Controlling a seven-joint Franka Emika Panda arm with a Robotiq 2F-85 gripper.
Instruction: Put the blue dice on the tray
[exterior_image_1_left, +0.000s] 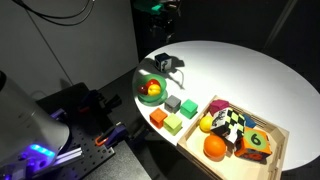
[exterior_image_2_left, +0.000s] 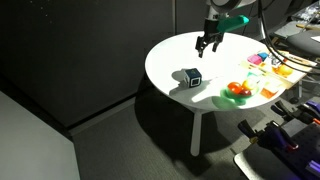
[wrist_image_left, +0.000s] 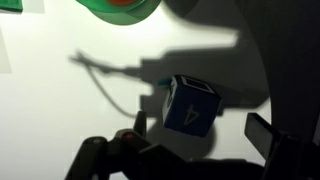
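The blue dice (wrist_image_left: 192, 105) lies on the white round table, a white "4" on the face towards the wrist camera. In both exterior views it sits alone on the table's left part. My gripper (wrist_image_left: 200, 132) hangs above the dice, open and apart from it, with one finger (wrist_image_left: 138, 126) to its left and the other (wrist_image_left: 263, 136) to its right. In an exterior view the gripper (exterior_image_2_left: 208, 44) is well above the table, behind the dice. The light-wood tray (exterior_image_1_left: 284, 138) stands at the table's near right edge.
A green bowl (exterior_image_1_left: 150, 88) (exterior_image_2_left: 237, 92) holding red and yellow pieces sits between dice and tray. A grey cube (exterior_image_1_left: 172, 101), green cubes (exterior_image_1_left: 174, 124) and an orange block (exterior_image_1_left: 158, 117) lie beside the tray. Inside it are an orange (exterior_image_1_left: 214, 147) and a checkered cube (exterior_image_1_left: 232, 124).
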